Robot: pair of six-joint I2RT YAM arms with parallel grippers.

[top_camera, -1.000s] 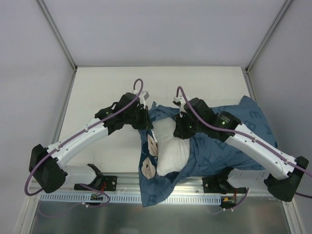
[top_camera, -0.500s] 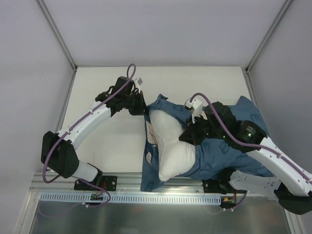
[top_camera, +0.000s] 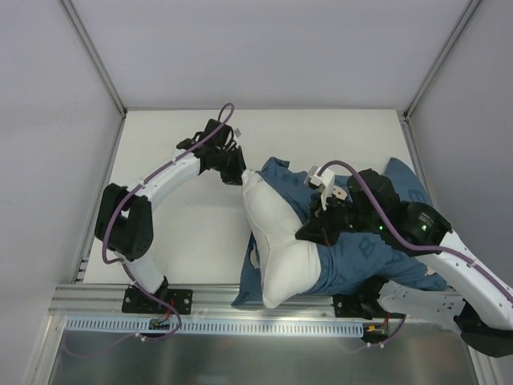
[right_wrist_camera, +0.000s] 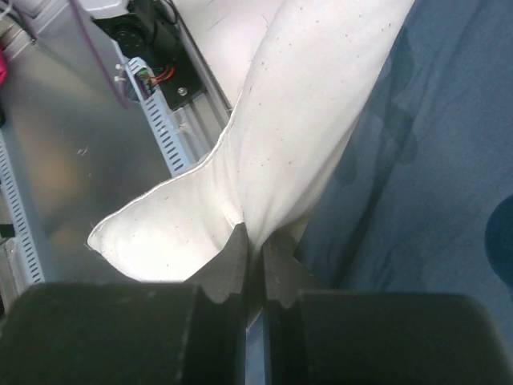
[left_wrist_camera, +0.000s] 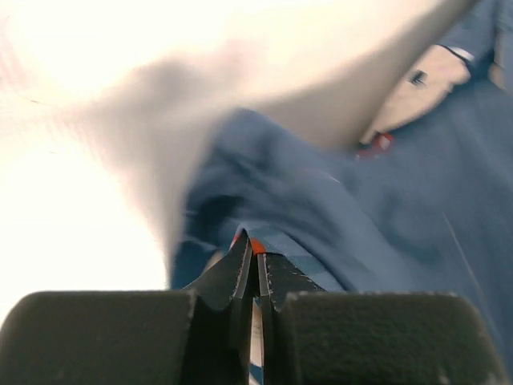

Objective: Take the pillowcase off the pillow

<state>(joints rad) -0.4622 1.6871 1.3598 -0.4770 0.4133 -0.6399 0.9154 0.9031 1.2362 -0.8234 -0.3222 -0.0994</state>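
The white pillow point(top_camera: 276, 233) lies stretched from the table's middle to its near edge, largely bared. The blue printed pillowcase point(top_camera: 365, 257) is bunched on its right side and round its far end. My left gripper point(top_camera: 239, 175) is at the pillow's far end, shut on a fold of the pillowcase point(left_wrist_camera: 385, 208), as the left wrist view point(left_wrist_camera: 256, 249) shows; the pillow point(left_wrist_camera: 120, 96) is a blurred white there. My right gripper point(top_camera: 309, 234) is at the pillow's right flank, shut on a pinch of white pillow fabric point(right_wrist_camera: 313, 120) in the right wrist view point(right_wrist_camera: 255, 239), with the pillowcase point(right_wrist_camera: 449, 160) beside it.
The cream table point(top_camera: 176, 233) is walled by white panels on three sides. A slotted metal rail point(top_camera: 240, 309) with the arm bases runs along the near edge; it also shows in the right wrist view point(right_wrist_camera: 172, 136). The pillow's near corner overhangs that rail.
The left gripper has swung back with the case's edge. The right gripper has drawn toward the near right. More white pillow now shows and the blue flap at its left has shrunk.
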